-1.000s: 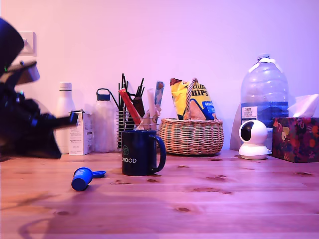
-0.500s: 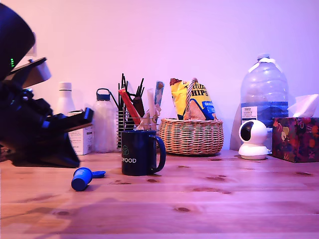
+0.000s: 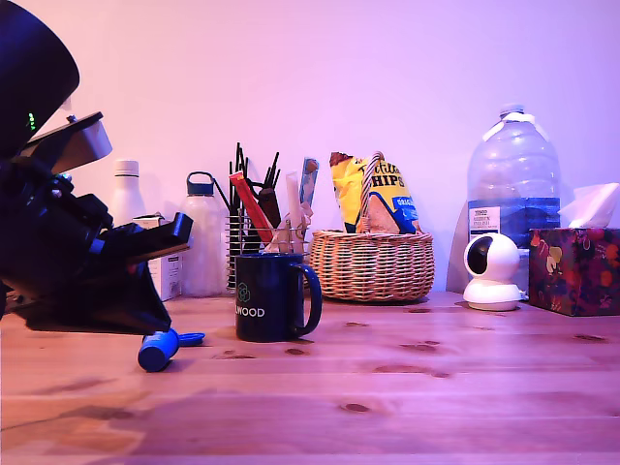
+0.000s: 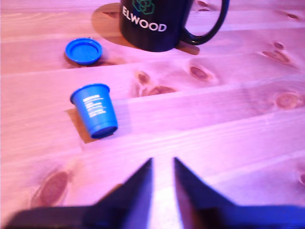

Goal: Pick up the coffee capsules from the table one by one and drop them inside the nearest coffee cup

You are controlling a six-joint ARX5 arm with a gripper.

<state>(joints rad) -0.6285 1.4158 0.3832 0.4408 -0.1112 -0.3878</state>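
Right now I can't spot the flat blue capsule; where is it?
In the exterior view, the flat blue capsule lies on the table left of the mug, just behind the tipped blue capsule.

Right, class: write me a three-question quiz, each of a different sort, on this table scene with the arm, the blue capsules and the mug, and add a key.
1. True or false: both coffee capsules are already inside the mug.
2. Multiple choice: the capsule on its side lies (A) under the wicker basket, (B) on the bare table ahead of the claw, (C) on top of the tissue box.
3. Fill in: the low disc-like capsule lies flat on the table close to the ____.

Key: 1 false; 2 B; 3 mug.
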